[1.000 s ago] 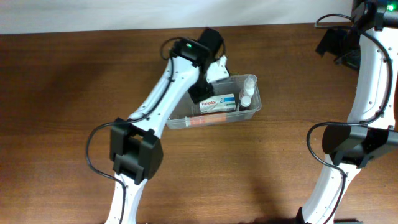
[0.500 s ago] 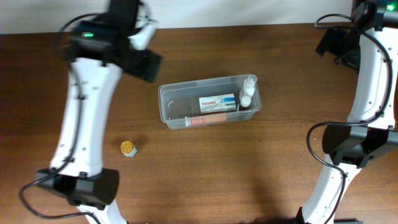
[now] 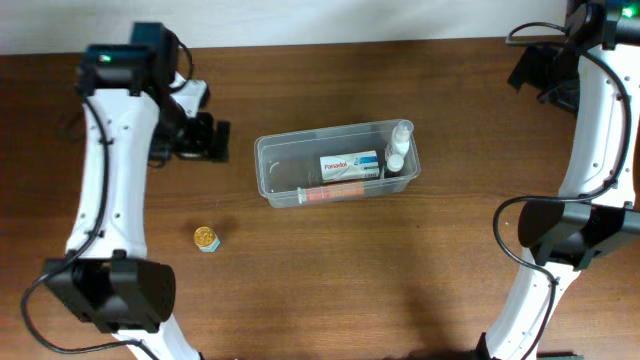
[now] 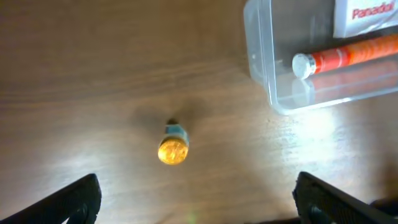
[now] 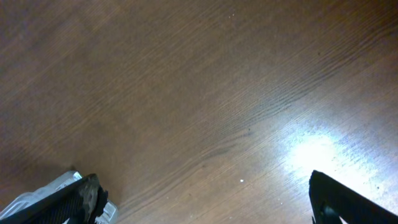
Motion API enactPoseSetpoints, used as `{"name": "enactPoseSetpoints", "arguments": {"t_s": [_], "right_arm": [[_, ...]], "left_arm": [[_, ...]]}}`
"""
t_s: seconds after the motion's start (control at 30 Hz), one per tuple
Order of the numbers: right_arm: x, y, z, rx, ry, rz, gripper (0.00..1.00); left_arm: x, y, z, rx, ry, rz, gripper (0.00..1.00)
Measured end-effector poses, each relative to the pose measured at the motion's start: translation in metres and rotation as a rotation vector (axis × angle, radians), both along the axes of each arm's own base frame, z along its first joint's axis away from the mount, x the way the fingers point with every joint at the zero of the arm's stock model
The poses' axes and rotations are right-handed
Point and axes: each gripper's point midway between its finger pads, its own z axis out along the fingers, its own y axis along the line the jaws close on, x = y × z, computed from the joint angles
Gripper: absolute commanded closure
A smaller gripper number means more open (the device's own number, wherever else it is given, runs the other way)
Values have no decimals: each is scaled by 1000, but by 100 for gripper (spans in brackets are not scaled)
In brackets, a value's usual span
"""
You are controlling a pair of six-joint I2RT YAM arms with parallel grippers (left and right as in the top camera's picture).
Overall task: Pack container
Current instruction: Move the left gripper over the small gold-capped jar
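Observation:
The container (image 3: 268,172), a clear plastic tub, sits mid-table; its corner also shows in the left wrist view (image 4: 261,68). Inside lie a white Panadol box (image 3: 349,166), an orange tube (image 3: 330,192) and two small white bottles (image 3: 398,148). The tube (image 4: 348,55) and box (image 4: 367,15) also show in the left wrist view. A small gold-capped jar (image 3: 206,239) stands on the table left of the tub, also in the left wrist view (image 4: 172,149). My left gripper (image 3: 205,138) is open and empty, left of the tub and above the jar. My right gripper (image 3: 545,75) is open and empty at the far right.
The brown wooden table (image 3: 400,270) fills the view. A pale wall strip (image 3: 300,20) runs along the far edge. The right wrist view shows bare wood (image 5: 199,112) and a corner of the tub.
My left arm has swung from over the tub to the left and up. The jar, once hidden by the arm, is now in view. The right arm has not moved.

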Motion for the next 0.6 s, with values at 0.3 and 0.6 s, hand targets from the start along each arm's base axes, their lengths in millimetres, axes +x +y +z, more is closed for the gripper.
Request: {"name": "enactPoseSetpoints", "arguments": {"t_s": [0.3,0.6], "right_arm": [[0,0,0,0,0,0,2],[0,0,0,0,0,-1,2]], "left_arm": [[-14,-3,-68,-1,30,76,1],[-45,18,-103,23,52,169,1]]}}
